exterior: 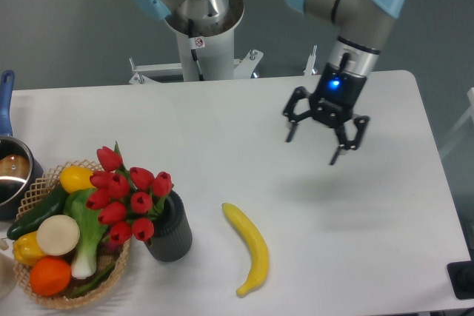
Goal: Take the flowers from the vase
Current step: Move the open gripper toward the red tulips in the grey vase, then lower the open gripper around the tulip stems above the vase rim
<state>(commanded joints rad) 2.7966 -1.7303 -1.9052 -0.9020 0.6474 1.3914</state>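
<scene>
The flowers (pixel 124 199), a bunch of red tulip buds with green stems, stand in the vase (pixel 170 231), a dark grey ribbed cylinder at the front left of the white table. The buds lean left over the wicker basket. My gripper (pixel 314 147) hangs above the table at the right, far from the vase, with its two fingers spread open and nothing between them.
A wicker basket (pixel 44 183) with a green leafy vegetable, lemon, orange and cucumber touches the vase's left side. A blue-handled metal pot (pixel 11 175) sits at the left edge. A yellow banana (pixel 250 248) lies right of the vase.
</scene>
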